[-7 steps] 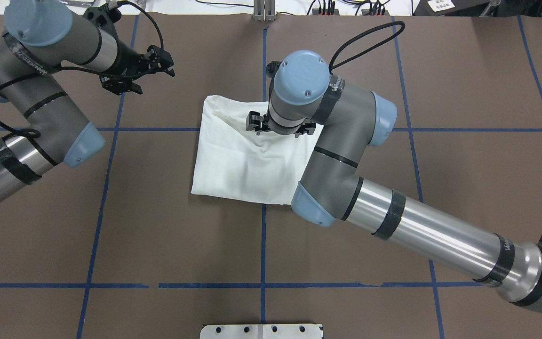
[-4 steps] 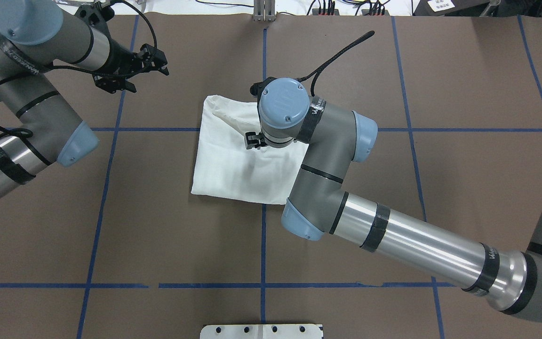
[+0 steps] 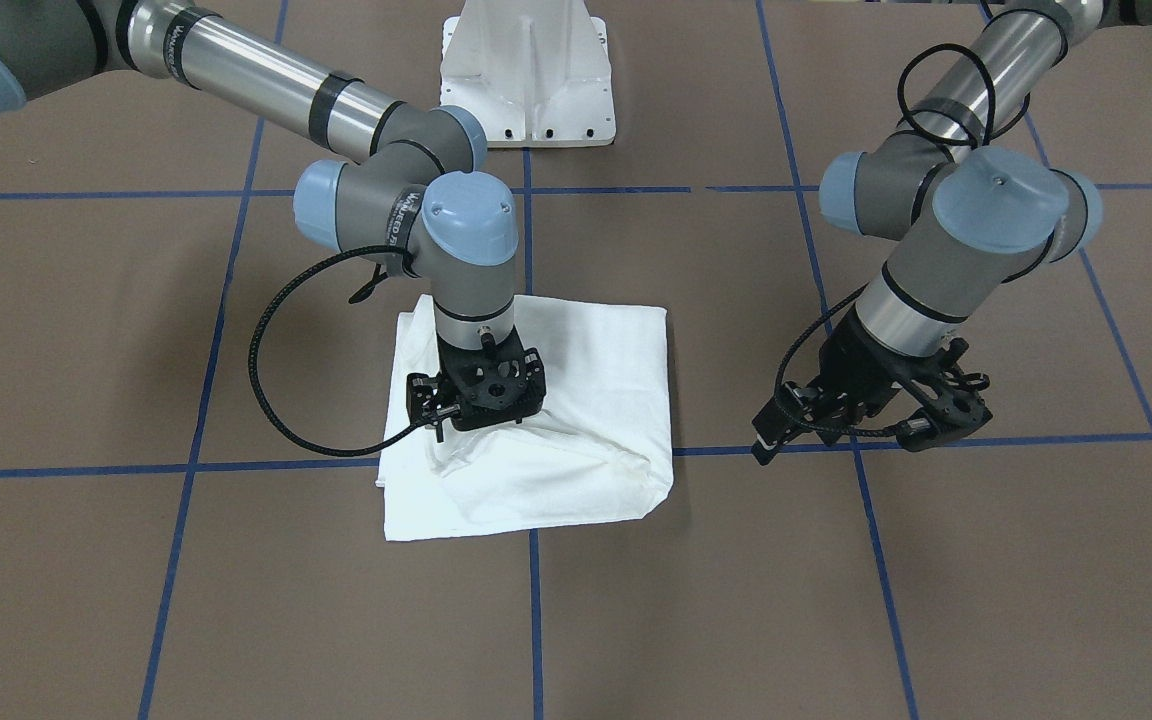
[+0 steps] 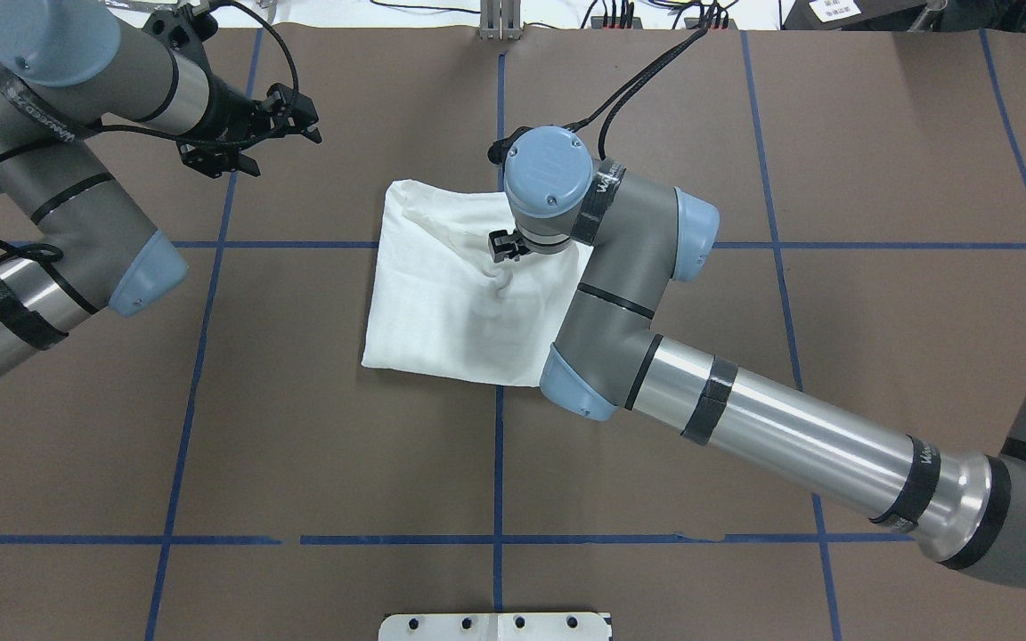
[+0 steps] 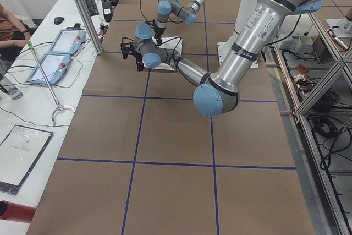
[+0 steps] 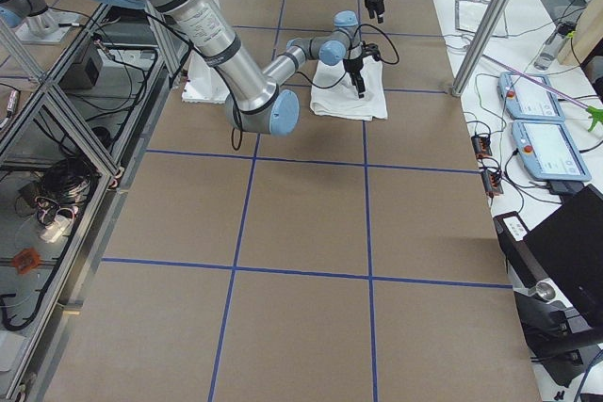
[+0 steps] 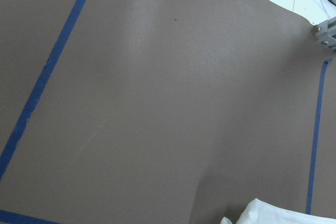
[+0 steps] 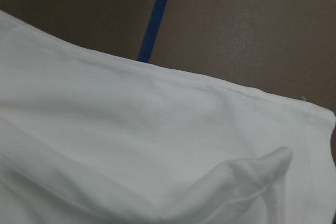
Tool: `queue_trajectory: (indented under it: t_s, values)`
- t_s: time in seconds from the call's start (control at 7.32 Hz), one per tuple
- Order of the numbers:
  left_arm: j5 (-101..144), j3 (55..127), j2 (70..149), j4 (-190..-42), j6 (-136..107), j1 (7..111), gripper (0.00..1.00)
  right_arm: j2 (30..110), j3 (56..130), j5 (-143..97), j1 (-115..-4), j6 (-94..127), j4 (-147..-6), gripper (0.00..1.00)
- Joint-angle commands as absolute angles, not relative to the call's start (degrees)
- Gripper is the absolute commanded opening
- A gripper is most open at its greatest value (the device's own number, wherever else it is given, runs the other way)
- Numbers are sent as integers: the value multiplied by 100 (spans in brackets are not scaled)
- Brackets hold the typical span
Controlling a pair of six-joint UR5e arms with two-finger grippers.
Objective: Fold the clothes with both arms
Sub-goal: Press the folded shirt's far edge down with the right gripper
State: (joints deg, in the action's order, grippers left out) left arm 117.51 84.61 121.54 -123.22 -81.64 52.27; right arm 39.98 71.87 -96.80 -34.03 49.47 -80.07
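Folding pauses at mid-table: the white shirt [image 4: 442,312] lies as a rough square just above the centre of the overhead frame, straddling the middle blue tape line [image 4: 498,463]. Over the past second the right gripper [image 3: 471,415] slid toward the shirt's middle, then drew back toward its far edge, leaving a fresh crease beside it. This looks like smoothing or regripping, not a new fold. The left gripper [image 4: 272,147], jaws apart and empty, is still in the upper left, off the cloth.

From overhead the right arm's wrist hides its gripper. The front-facing view shows it planted on the fabric with a ridge bunched below, though whether its jaws are parted cannot be told. Its wrist camera sees mostly cloth; the left's shows mostly bare table [image 7: 157,103].
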Motion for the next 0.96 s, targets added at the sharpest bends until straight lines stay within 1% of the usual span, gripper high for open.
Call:
queue_trajectory:
  t_s: [0.0, 0.14, 0.41, 0.82]
  values:
    - [11742, 8455, 12155, -12331, -8183, 5212, 100, 3982, 6918, -9703, -3585, 4843, -7981, 100]
    - [11742, 8446, 12147, -12348, -8191, 5212, 100, 3947, 6882, -9721, -3621, 4843, -7963, 100]
    - [11742, 8429, 12146, -12375, -8183, 5203, 100, 3736, 6365, -9712, -3682, 4878, -7552, 100]
    - [11733, 8429, 12164, -12384, -8139, 5203, 100, 3727, 6372, -9755, -3822, 4861, -7559, 100]
